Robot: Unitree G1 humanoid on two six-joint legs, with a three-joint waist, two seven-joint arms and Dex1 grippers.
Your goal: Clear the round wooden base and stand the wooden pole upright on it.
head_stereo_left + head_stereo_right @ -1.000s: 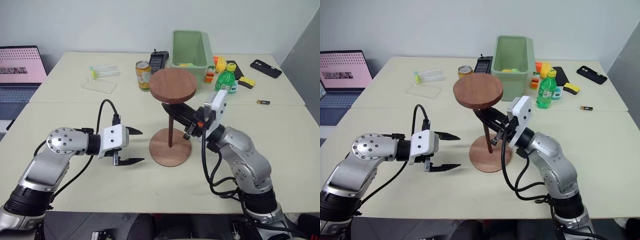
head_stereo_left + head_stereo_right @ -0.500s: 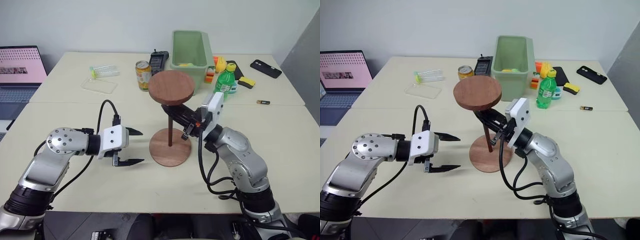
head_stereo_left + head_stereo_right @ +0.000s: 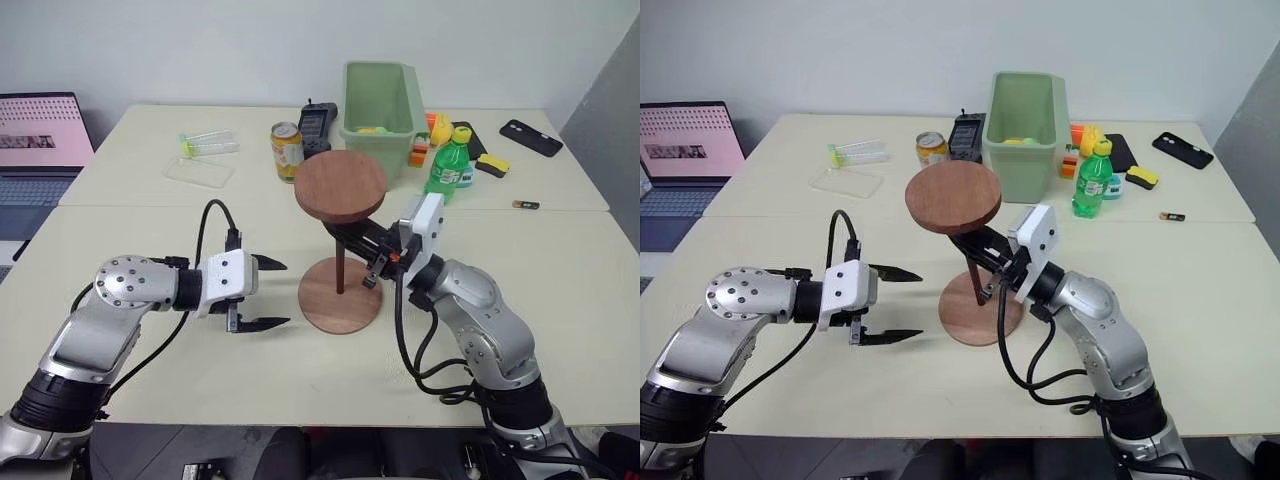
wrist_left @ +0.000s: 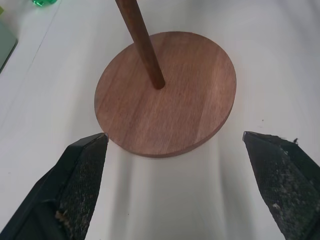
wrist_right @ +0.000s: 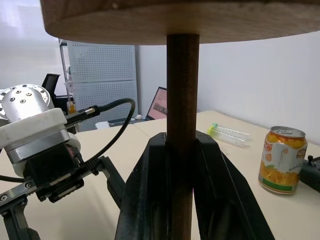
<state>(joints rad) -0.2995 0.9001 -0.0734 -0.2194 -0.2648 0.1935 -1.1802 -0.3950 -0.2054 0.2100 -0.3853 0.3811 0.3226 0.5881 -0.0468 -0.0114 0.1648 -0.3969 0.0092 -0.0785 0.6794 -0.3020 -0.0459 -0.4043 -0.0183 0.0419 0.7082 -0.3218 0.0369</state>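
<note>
— Pole (image 3: 341,262) looks seated, doesn't it? Its foot meets the middle of the round wooden base (image 3: 341,307), with the disc end up top.

— Roughly, but I can't tell if it's properly in the hole. To the left of the base, the left gripper (image 3: 262,293) hangs near it with its 2 fingers wide apart, holding nothing. To the right of the base, the right gripper (image 3: 366,241) is clamped tight on the rod just under the disc.

— What could go wrong?

— That top looks heavy. If the rod is loose or slightly tilted when the right one lets go, I'd guess it topples. A sideways tug on release could also skate the base across the smooth table (image 3: 150,360).

— Materials?

— Reddish-brown wood with visible grain, flat round discs, a thin dark round rod, and rough black pads (image 4: 82,180) on the fingers.
</note>
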